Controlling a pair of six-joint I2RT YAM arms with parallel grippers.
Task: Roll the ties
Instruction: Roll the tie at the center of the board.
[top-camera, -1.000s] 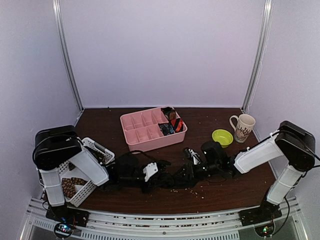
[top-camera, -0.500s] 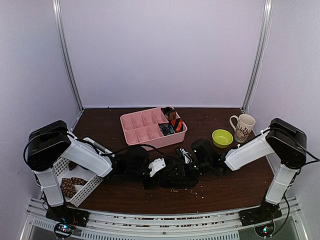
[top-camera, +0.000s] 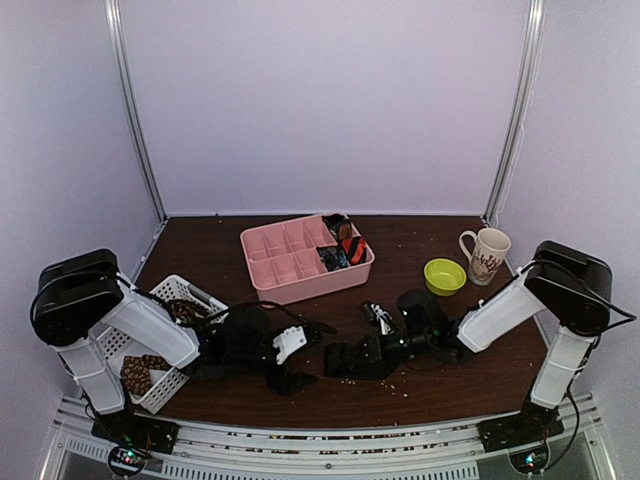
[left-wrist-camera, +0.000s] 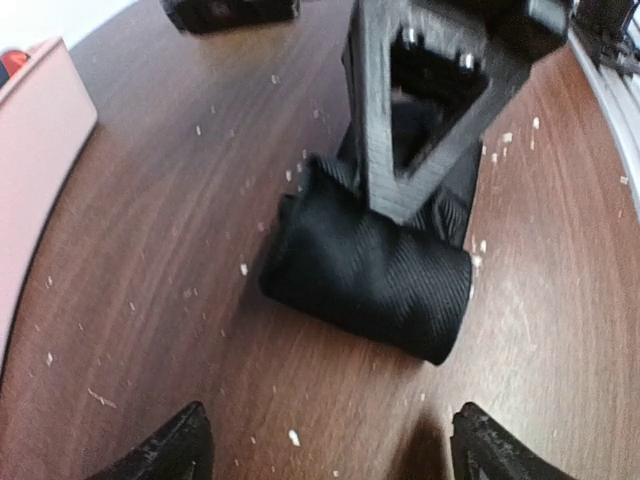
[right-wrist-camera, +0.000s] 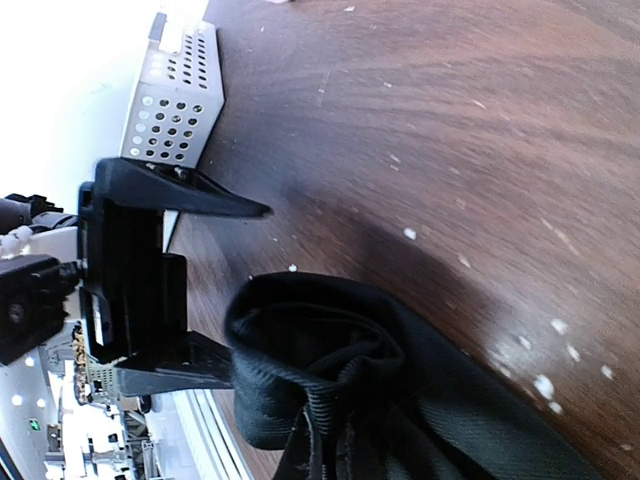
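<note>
A plain black tie (top-camera: 350, 360), rolled into a short coil, lies on the brown table between the two arms. In the left wrist view the coil (left-wrist-camera: 370, 270) sits just ahead of my left gripper (left-wrist-camera: 335, 455), which is open and apart from it. My left gripper (top-camera: 305, 358) is just left of the coil. My right gripper (top-camera: 375, 350) is shut on the tie's right end, one of its fingers (left-wrist-camera: 400, 190) resting on the coil. The right wrist view shows the bunched black fabric (right-wrist-camera: 330, 370) in its lower part, at its own fingertips. Rolled ties (top-camera: 345, 245) sit in the pink tray.
The pink divided tray (top-camera: 290, 265) stands behind the arms at centre. A white perforated basket (top-camera: 175, 385) with brown patterned ties (top-camera: 140, 372) is at the near left. A green bowl (top-camera: 445, 275) and a mug (top-camera: 486, 256) stand at the right. Pale crumbs dot the table.
My left gripper has opened, let go of the black coil and drawn back to the left. My right gripper has closed on the coil's right end.
</note>
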